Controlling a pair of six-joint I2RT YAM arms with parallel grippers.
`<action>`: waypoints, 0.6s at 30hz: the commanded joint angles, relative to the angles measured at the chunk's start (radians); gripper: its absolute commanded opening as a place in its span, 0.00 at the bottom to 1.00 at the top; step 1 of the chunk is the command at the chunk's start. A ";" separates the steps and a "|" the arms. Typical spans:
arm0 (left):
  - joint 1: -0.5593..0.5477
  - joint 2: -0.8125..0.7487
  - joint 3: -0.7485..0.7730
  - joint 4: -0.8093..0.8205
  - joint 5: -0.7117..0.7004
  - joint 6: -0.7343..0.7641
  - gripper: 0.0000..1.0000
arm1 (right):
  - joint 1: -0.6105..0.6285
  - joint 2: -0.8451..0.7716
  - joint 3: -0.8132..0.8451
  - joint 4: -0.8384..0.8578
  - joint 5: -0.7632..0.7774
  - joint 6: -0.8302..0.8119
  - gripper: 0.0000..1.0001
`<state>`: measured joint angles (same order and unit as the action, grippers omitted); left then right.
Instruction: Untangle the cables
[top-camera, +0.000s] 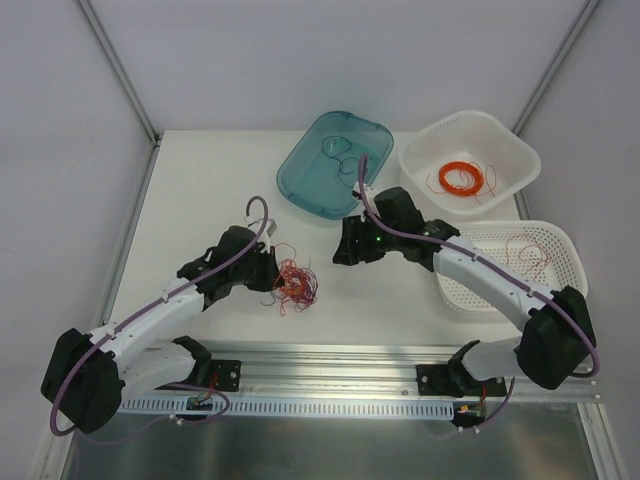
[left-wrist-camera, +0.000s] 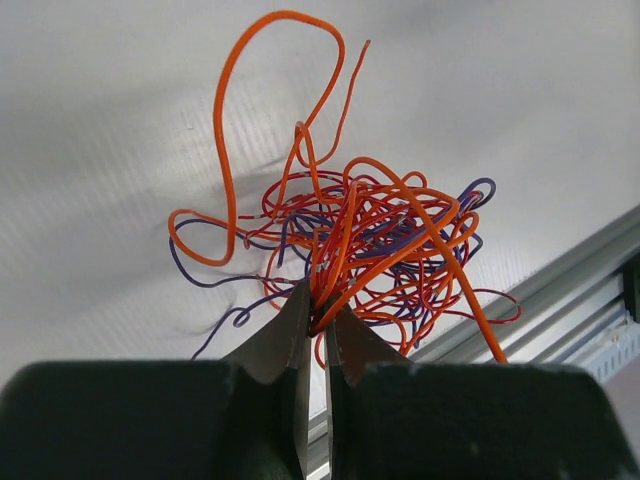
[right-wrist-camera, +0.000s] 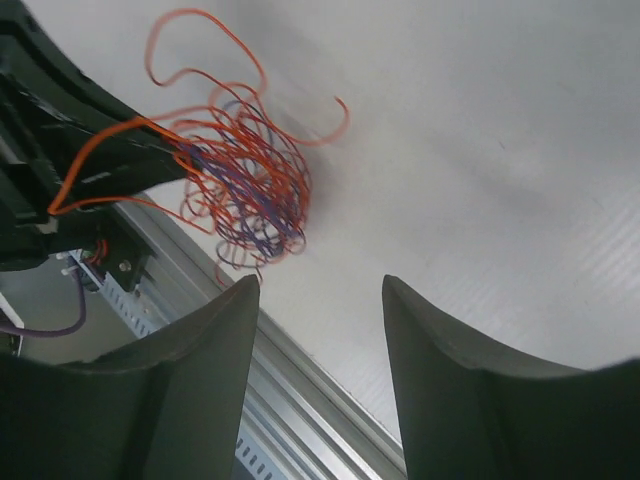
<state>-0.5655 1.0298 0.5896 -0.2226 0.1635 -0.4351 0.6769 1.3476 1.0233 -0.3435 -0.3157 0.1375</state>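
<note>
The cables (top-camera: 295, 284) are a fist-sized wad of thin red, orange and dark blue wires at the middle front of the white table. In the left wrist view the wad (left-wrist-camera: 375, 250) fans out from my left gripper (left-wrist-camera: 318, 305), which is shut on several strands at the wad's near side. In the top view my left gripper (top-camera: 274, 279) touches the wad's left edge. My right gripper (right-wrist-camera: 318, 285) is open and empty, a hand's width right of the wad (right-wrist-camera: 245, 185); it sits at centre in the top view (top-camera: 343, 247).
A teal tray (top-camera: 333, 163) at the back holds a dark wire. A white bin (top-camera: 510, 150) holds a flat orange ring coil (top-camera: 460, 178). A white perforated basket (top-camera: 555, 245) at right holds a thin red wire. An aluminium rail (top-camera: 340, 360) runs along the front edge.
</note>
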 joint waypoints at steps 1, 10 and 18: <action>-0.020 0.012 0.050 0.035 0.103 0.050 0.00 | 0.033 0.045 0.070 0.161 -0.097 -0.045 0.57; -0.037 0.039 0.079 0.049 0.209 0.079 0.00 | 0.079 0.159 0.132 0.274 -0.218 -0.124 0.57; -0.040 0.055 0.090 0.052 0.251 0.090 0.00 | 0.096 0.209 0.161 0.271 -0.341 -0.211 0.58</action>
<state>-0.5968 1.0763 0.6388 -0.2062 0.3641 -0.3698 0.7593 1.5623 1.1397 -0.1177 -0.5632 -0.0040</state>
